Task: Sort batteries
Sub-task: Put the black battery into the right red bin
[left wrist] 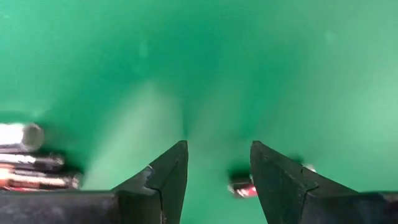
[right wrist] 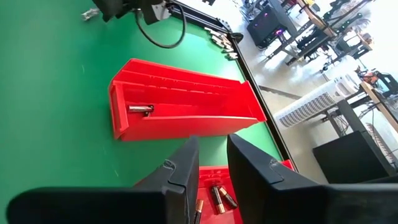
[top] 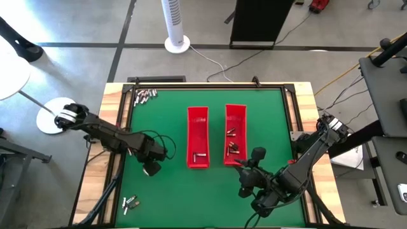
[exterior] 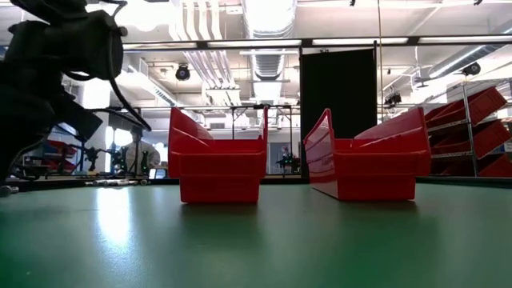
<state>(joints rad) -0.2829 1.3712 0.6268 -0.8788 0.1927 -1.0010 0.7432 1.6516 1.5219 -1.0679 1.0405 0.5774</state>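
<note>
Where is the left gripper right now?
In the high view the left gripper hangs over bare green mat on the table's left half, beside the left red tray and above the small battery cluster near the front-left corner.

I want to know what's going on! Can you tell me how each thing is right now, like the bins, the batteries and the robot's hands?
Left red bin: upright, one battery inside.
Right red bin: upright, several batteries inside.
Far-corner batteries: loose on the mat, unsorted.
Near-corner batteries: loose on the mat, unsorted.
Left end effector: open, empty, over the mat.
Right end effector: nearly shut, a narrow gap, empty, above the right bin's near end.
</note>
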